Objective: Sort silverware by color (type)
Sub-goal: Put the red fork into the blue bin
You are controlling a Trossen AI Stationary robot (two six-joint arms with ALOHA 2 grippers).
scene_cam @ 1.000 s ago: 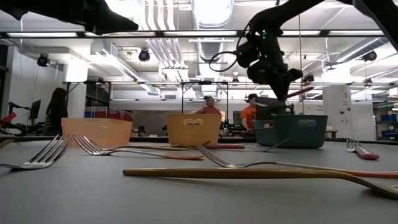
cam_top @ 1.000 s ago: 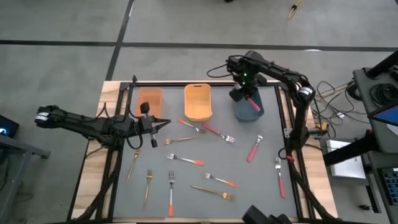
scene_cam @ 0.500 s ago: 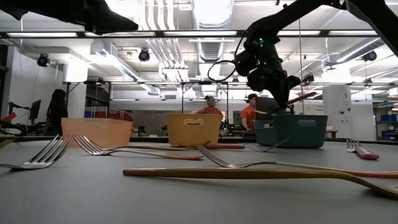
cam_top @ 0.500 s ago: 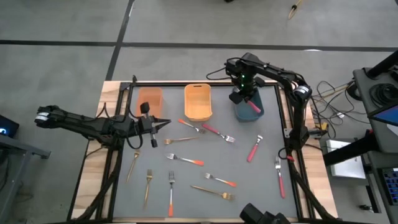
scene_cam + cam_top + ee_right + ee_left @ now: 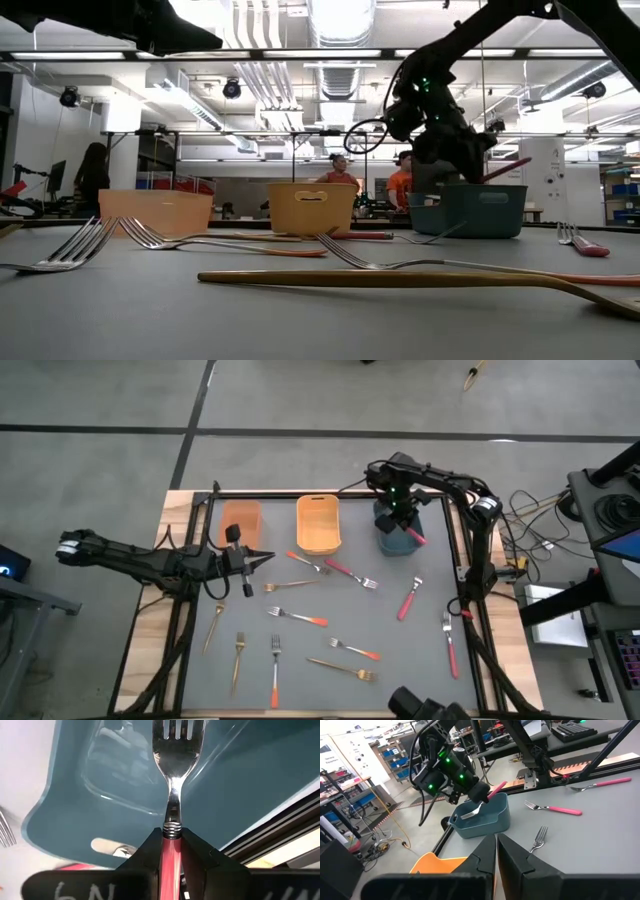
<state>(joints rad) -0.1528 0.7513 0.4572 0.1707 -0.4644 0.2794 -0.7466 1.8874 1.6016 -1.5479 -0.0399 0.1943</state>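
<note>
1. I see a pink-handled fork (image 5: 172, 795) clamped in my right gripper (image 5: 170, 851). The fingers pinch the handle just below the metal collar, and the tines point down into the blue bin (image 5: 402, 538).
2. In the left wrist view the same fork hangs tilted over the blue bin, its tines inside the rim and the pink handle sticking out past the gripper.
3. From above, the right gripper sits directly over the blue bin, near its far edge.
4. The rest of the silverware lies loose on the grey mat (image 5: 400, 660), on the near side of the blue bin. Closest to the bin is a pink fork (image 5: 409, 599), with another pink fork (image 5: 449, 643) nearer the mat's right edge.
5. Further left of the blue bin lie orange-handled forks (image 5: 297, 616) and gold forks (image 5: 343, 669), spread apart from one another.
6. A pink-handled fork (image 5: 349, 574) lies in front of the gap between the blue bin and the yellow-orange bin (image 5: 318, 523).
7. The yellow-orange bin stands just left of the blue bin, and a paler orange bin (image 5: 241, 522) stands left again.
8. My left gripper (image 5: 262, 558) is clenched on nothing, waiting well to the left of the blue bin, just in front of the paler orange bin.
9. In the low view, people show in the room behind the blue bin.
</note>
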